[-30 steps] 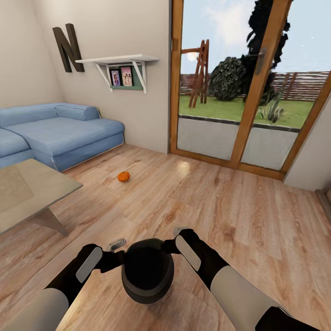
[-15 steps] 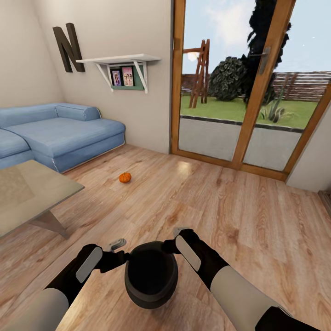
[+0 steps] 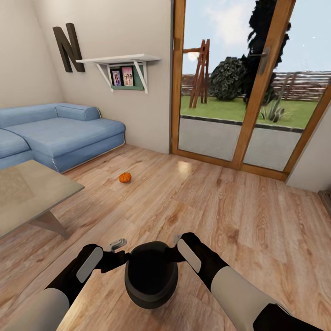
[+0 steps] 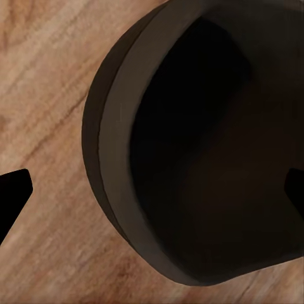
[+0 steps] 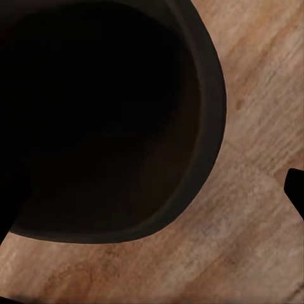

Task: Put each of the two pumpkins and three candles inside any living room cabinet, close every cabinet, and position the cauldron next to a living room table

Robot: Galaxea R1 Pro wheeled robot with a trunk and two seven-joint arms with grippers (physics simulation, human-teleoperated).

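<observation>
**Cauldron between both grippers, table off to my left**

My left gripper [image 3: 120, 257] sits at the left rim of the round-bellied matte black cauldron [image 3: 151, 276], and my right gripper [image 3: 174, 250] at its right rim. In each wrist view one finger tip lies outside the wall and the other over the dark mouth, so each pair straddles the rim; whether they are pinching it or just spread around it I cannot tell. I judge the two-sided hold is there because the pot is too wide for one gripper, and opposite grips keep it level.

The cauldron's mouth faces up and its inside looks dark and empty, as far as I can see.

Beneath it is the light wooden plank floor [image 3: 239, 216]. To my near left stands the low coffee table with the glossy pale grey-beige top [image 3: 27, 193], near but apart from the cauldron. Farther off on the floor lies one small ribbed orange pumpkin [image 3: 124, 177], in front of the blue fabric sofa [image 3: 55, 133]. At the far right are wood-framed glass doors [image 3: 248, 92].
</observation>
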